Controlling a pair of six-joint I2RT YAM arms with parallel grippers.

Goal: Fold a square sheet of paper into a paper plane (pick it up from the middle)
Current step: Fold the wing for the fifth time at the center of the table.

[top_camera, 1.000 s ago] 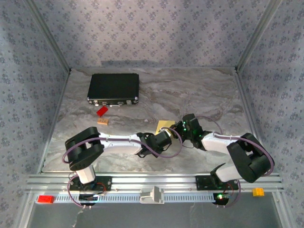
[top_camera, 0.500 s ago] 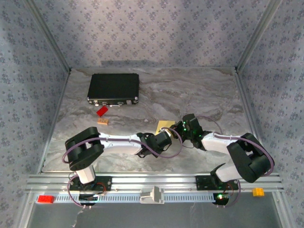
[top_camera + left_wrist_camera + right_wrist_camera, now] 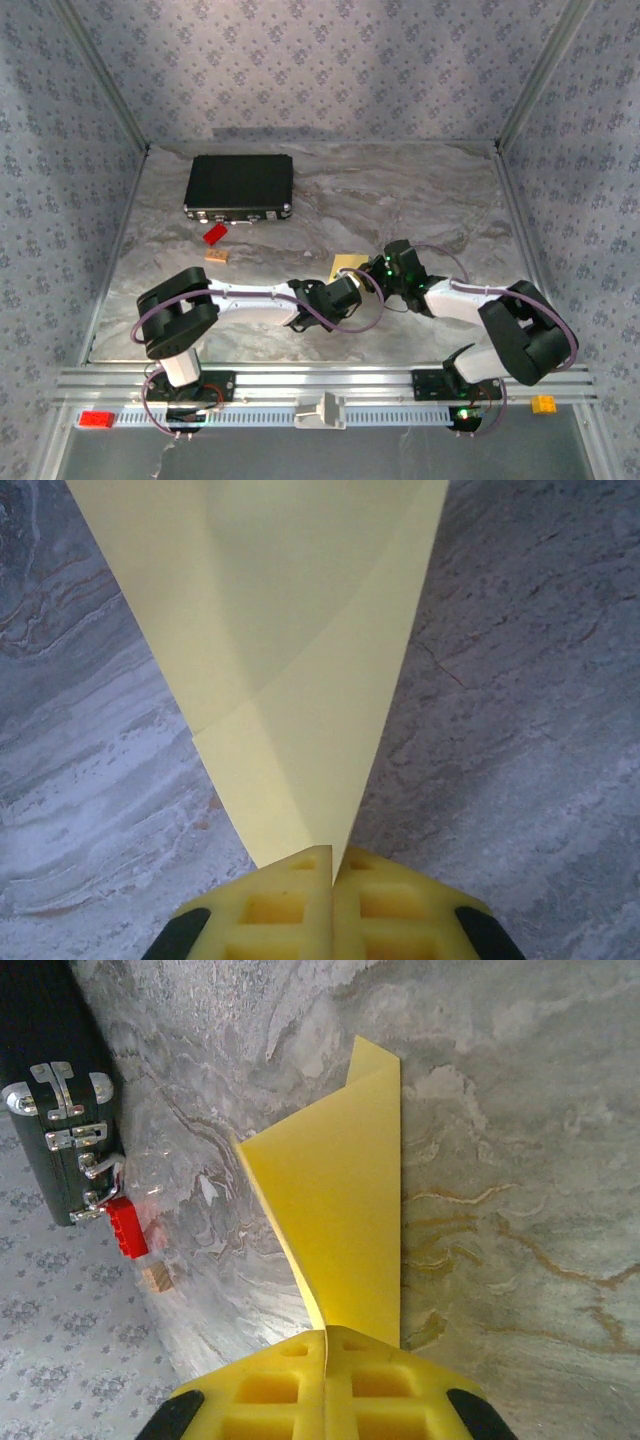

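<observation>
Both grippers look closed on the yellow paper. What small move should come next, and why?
Probably ease the paper down flat on the table to set the crease: the left gripper and right gripper each pinch it, and its layers gape apart.

Soft, even light throughout; sharp frames, faint shadows.

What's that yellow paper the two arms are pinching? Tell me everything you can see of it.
The paper is thin, matte, pale yellow and unmarked. It is partly folded: layers overlap, with a crease and a slanting flap edge showing. It narrows toward the left gripper, which is shut on its tip; the right gripper is shut on another edge. It sits between the two arms over the grey marbled table, well apart from the black case.
</observation>
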